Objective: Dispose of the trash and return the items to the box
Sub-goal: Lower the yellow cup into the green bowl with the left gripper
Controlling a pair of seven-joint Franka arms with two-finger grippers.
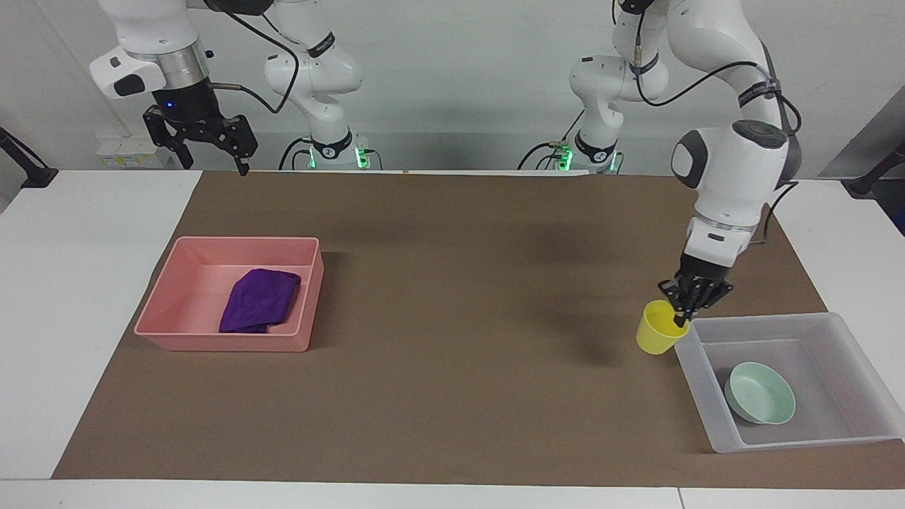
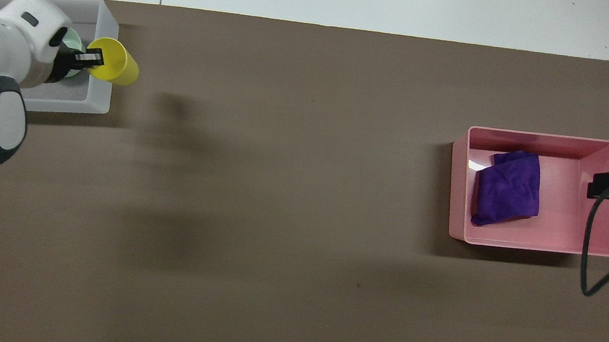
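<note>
Listing by size, largest first.

Brown paper mat (image 1: 438,367): covers most of the white table (image 1: 78,297); both trays sit on it.

Opaque pink rectangular tray (image 1: 170,311): toward the right arm's end of the table. It contains the small deep-purple soft fabric cloth (image 1: 258,300), lying crumpled on the tray floor. Limp, light, and likely to drape if lifted; pinch a raised fold, not a flat patch.

Shallow rectangular translucent whitish plastic tray (image 1: 848,332): toward the left arm's end of the table. It contains the pale mint-green round bowl (image 1: 760,392), which rests on the tray floor. Rigid, light, smooth; its rim is the obvious place for a two-finger pinch.

Small yellow plastic cup (image 1: 657,327): hangs tilted, clear of the mat, just beside the whitish tray's wall and by the corner nearer the robots. Seen from overhead, its mouth overlaps that wall. Judged stiff, thin-walled, very light and somewhat slippery; held by one side only, it could swing or slide, so a gentle lowering suits it.

Left gripper (image 1: 684,305): fingers closed on the cup's rim, one inside and one outside the wall.

Right gripper (image 1: 205,145): raised high by the pink tray's outer side, waiting, fingers spread apart, holding nothing.
</note>
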